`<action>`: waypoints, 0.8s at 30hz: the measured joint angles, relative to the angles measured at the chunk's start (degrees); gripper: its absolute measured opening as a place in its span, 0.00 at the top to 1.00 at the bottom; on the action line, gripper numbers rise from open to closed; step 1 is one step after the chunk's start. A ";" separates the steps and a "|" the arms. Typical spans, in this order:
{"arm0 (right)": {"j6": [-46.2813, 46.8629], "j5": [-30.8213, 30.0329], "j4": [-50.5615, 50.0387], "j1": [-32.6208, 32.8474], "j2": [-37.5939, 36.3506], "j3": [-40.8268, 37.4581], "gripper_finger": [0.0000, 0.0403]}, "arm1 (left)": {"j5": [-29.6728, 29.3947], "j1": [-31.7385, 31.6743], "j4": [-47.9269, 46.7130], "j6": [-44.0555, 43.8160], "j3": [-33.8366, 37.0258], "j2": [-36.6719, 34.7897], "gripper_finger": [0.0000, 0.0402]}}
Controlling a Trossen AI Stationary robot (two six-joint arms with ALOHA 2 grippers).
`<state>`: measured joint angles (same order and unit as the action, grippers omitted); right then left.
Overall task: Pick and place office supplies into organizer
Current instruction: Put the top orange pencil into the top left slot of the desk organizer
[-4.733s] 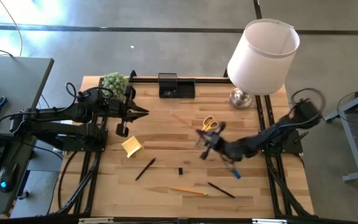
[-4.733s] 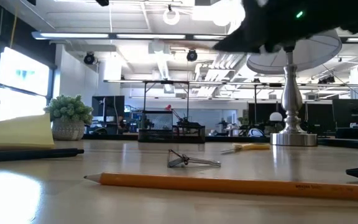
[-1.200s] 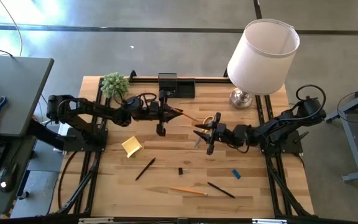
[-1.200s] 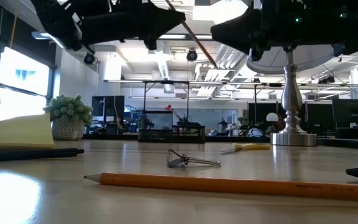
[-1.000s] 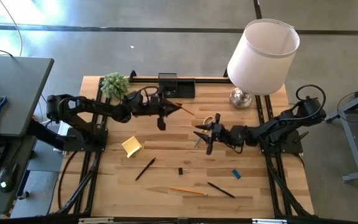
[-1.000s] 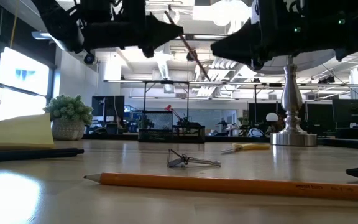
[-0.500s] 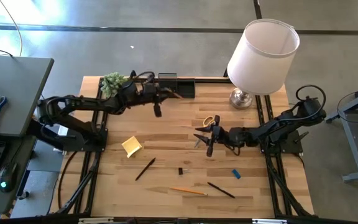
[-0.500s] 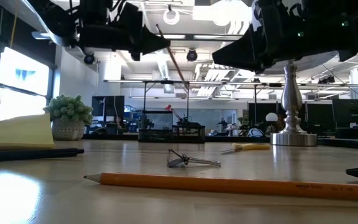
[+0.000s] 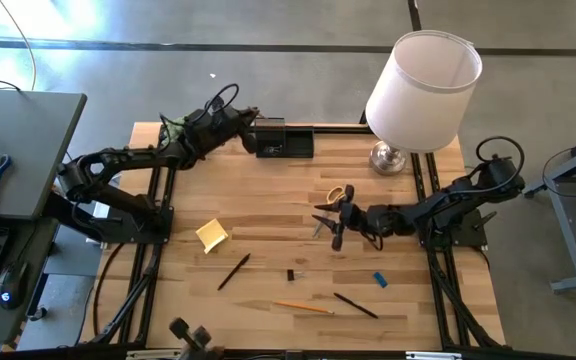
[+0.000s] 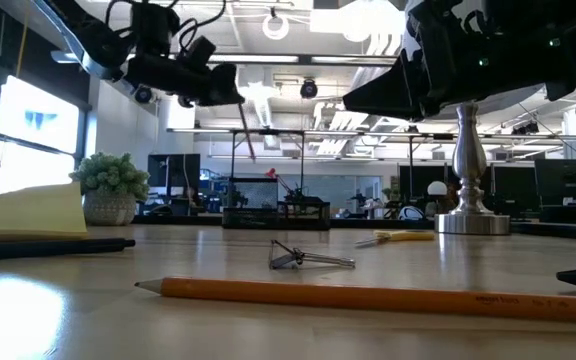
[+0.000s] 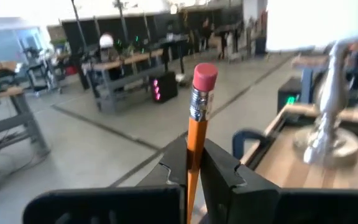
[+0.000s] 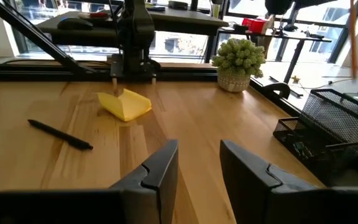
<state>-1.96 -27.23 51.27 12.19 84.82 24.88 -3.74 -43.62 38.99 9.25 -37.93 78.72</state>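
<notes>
- The left tool is clamped on an orange pencil with a pink eraser, which stands up between its dark fingers, eraser end uppermost in the left wrist view.
- In the high view this left tool sits at the far edge of the light wooden table, just beside the small black wire-mesh organizer and close to the small green plant in a pot.
- In the low view the held pencil hangs slanted from the left tool, above the organizer far behind.
- The right tool hovers above the middle of the table with its fingers parted by a moderate gap and nothing between them.
- In the high view the right tool is just beside the yellow-handled scissors.
- Lying loose on the table: a yellow sticky-note pad, a black pen, a tiny black clip, a second orange pencil, another black pen and a small blue block.
- A lamp with a white shade and silver base stands at the far right corner.
- In the low view the second pencil lies nearest, with the clip behind it.
</notes>
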 joint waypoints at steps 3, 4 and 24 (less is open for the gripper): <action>0.15 -0.01 0.07 -0.79 0.00 0.00 0.72 | -0.86 -0.81 -3.59 0.99 0.00 0.00 0.98; 0.52 -0.01 0.11 -1.17 0.00 -0.02 0.72 | -1.35 -0.98 -4.26 1.36 0.00 0.06 0.98; 5.45 -1.24 0.41 -2.56 0.00 -0.04 0.72 | -3.06 -1.40 -8.19 1.26 0.17 0.78 0.98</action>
<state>3.50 -28.47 51.68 9.63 84.82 24.84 -6.80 -45.03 30.80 10.50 -37.76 79.50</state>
